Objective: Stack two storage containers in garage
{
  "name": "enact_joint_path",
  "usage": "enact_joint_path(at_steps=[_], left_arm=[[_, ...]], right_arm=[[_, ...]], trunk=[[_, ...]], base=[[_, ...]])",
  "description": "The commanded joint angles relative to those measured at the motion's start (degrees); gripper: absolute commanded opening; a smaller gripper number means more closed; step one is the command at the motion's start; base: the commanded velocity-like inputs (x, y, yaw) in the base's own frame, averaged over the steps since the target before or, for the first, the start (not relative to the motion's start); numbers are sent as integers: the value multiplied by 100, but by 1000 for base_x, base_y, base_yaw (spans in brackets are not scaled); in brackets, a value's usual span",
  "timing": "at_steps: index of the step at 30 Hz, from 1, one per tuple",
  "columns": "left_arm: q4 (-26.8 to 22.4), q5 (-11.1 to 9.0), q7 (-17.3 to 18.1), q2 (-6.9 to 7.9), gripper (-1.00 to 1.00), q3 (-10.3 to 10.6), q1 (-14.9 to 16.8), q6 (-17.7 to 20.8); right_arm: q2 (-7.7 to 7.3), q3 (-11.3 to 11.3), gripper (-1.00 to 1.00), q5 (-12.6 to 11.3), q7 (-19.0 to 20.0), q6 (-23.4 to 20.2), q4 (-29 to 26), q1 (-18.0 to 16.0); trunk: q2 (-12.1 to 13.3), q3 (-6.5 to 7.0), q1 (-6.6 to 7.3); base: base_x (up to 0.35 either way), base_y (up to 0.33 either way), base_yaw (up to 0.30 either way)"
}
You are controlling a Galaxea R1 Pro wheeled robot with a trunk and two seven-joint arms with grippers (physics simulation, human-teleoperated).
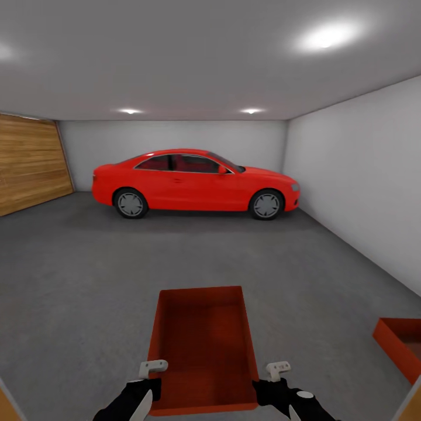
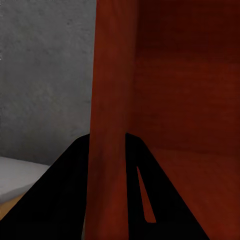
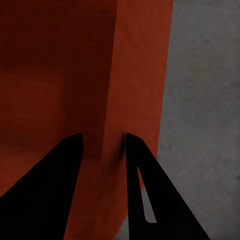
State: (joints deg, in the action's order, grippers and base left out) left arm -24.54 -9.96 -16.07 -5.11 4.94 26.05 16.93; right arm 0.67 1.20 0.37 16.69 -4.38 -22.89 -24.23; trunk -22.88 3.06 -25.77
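Both pincers point(image 1: 153, 374) point(image 1: 275, 374) astride container point(image 1: 202, 345) walls

We hold both arms low and forward in the head view, black forearms angled inward from the bottom corners. Our left pincer point(image 1: 153, 383) sits at the near left wall of the storage container point(image 1: 202, 345), its pale wrist bracket turned upward; our right pincer point(image 1: 270, 383) mirrors it at the near right wall. In the left wrist view, the left pincer point(image 2: 107, 150) has one dark finger on each side of the thin orange-red wall, both pressed against it. In the right wrist view, the right pincer point(image 3: 102, 147) straddles the opposite wall the same way, fingers closed onto it. Both wrists are level, fingers pointing away from our trunk.
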Motion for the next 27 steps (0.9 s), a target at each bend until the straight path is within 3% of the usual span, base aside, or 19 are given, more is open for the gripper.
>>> enact_joint_path(at_steps=[1, 27], left_arm=[[-25, 134, -54, 37, -100, -72, 6, -480], [-25, 134, -54, 28, -100, -72, 6, -480]], right_arm=[[-5, 56, -100, -29, 133, -42, -3, 6], [-5, 56, -100, -28, 133, -45, 3, 6]], trunk=[[-5, -3, -2], [-5, -3, -2]], base=[[0, 1, 85], [60, -4, 8]])
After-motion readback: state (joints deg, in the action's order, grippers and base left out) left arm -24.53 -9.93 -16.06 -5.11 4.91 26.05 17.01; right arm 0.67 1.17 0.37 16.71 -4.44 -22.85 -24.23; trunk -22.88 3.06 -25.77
